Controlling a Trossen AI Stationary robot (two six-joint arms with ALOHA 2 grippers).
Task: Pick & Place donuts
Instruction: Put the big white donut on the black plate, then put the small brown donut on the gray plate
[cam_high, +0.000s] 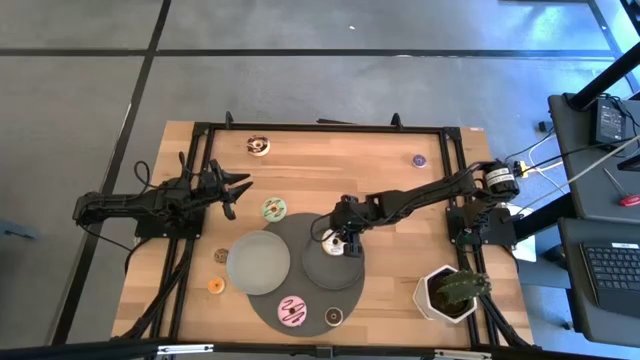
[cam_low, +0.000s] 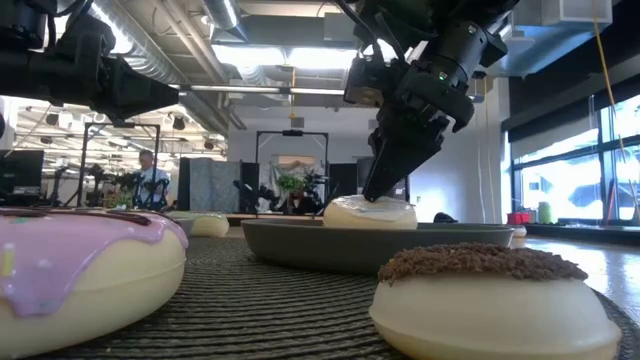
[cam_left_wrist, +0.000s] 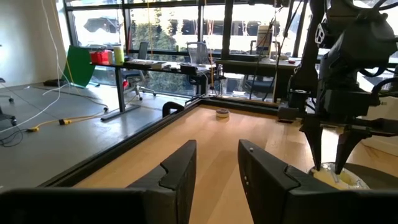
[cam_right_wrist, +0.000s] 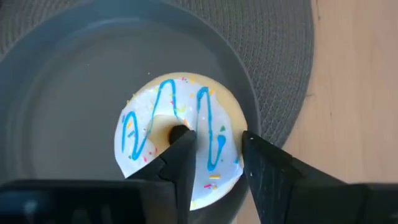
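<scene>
**White donut on the grey plate, right claw on it**

Right claw (cam_right_wrist: 214, 146) down over a white donut (cam_right_wrist: 180, 137) with blue squiggles. One finger (cam_right_wrist: 180, 155) in the hole, the other just outside the rim, so clamped on one side of the ring. Donut flat on the right grey plate (cam_high: 331, 262), near its edge, on top of a dark round mat (cam_high: 300, 228).

Left claw (cam_high: 235, 187) up in the air at the left side of the counter (cam_high: 330, 170), open, holding nothing.

Other donuts spread around:
- green one (cam_high: 273, 209) just beside the mat
- pink one (cam_high: 292, 312) and dark one (cam_high: 335, 316) at the mat's near edge
- orange one (cam_high: 215, 286) and brown one (cam_high: 221, 255) left of the second grey plate (cam_high: 258, 261)
- chocolate-and-white one (cam_high: 259, 146) and purple one (cam_high: 419, 159) far back

White pot with a green plant (cam_high: 452, 292) at the right corner.
</scene>
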